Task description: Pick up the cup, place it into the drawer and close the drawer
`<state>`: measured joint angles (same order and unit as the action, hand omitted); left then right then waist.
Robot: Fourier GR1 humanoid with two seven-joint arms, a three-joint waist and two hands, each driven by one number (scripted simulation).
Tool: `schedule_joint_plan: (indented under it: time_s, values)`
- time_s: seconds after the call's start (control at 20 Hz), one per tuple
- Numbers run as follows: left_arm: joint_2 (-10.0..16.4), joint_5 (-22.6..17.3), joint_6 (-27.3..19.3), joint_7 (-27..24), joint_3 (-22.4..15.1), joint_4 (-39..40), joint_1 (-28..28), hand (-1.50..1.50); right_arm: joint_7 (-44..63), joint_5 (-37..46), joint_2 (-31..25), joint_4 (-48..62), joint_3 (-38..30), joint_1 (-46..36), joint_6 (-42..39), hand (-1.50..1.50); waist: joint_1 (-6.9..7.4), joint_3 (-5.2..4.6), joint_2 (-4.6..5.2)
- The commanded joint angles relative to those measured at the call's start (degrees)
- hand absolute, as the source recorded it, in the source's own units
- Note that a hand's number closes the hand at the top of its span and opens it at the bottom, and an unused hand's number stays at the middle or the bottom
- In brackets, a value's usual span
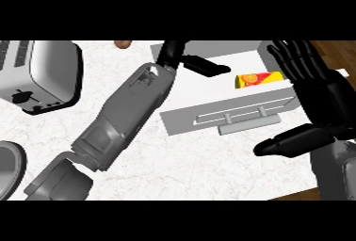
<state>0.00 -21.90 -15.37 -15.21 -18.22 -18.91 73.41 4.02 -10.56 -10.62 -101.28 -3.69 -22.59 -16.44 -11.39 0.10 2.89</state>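
Head view looks steeply down, close over the counter.

Left robot hand partly beyond top edge; toaster, grey rim beyond left.

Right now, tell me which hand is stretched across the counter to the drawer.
The left hand, its forearm slanting across the counter. The right hand rests open at the right edge, fingers up.

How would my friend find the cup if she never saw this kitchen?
Start at the big white drawer standing open in the middle of the counter, with a grey handle on its front. Look inside, near its right end, beside the open right hand. The cup is bright orange and yellow, while everything around it is white, grey or black.
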Motion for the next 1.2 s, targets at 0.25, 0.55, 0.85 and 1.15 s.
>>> schedule_joint_plan:
  time_s: [0.25,0.55,0.85,1.15]
  values:
    - [0.0,-10.7,1.0,-8.0,3.0,-5.7,0.2,-1.5,2.8,-9.0,-1.1,0.7,9.0,-0.3,-14.5,1.5,0.05,-0.09,-0.36]
    - [0.0,-12.9,-1.2,-14.1,3.2,-3.7,-2.4,-1.5,8.5,-2.1,-10.6,-0.8,13.5,1.1,-21.4,1.5,4.03,-0.15,-1.38]
    - [0.0,-15.3,-3.8,-13.8,3.2,-3.7,-1.6,-1.5,5.2,18.1,-12.6,-3.1,17.7,4.6,-16.4,-1.5,7.09,-0.04,-2.26]
    - [0.1,-15.7,1.7,-18.1,5.8,-4.8,-5.4,-1.5,-3.4,31.8,-10.2,12.2,21.7,7.5,-8.3,-1.5,11.32,-0.04,-2.15]
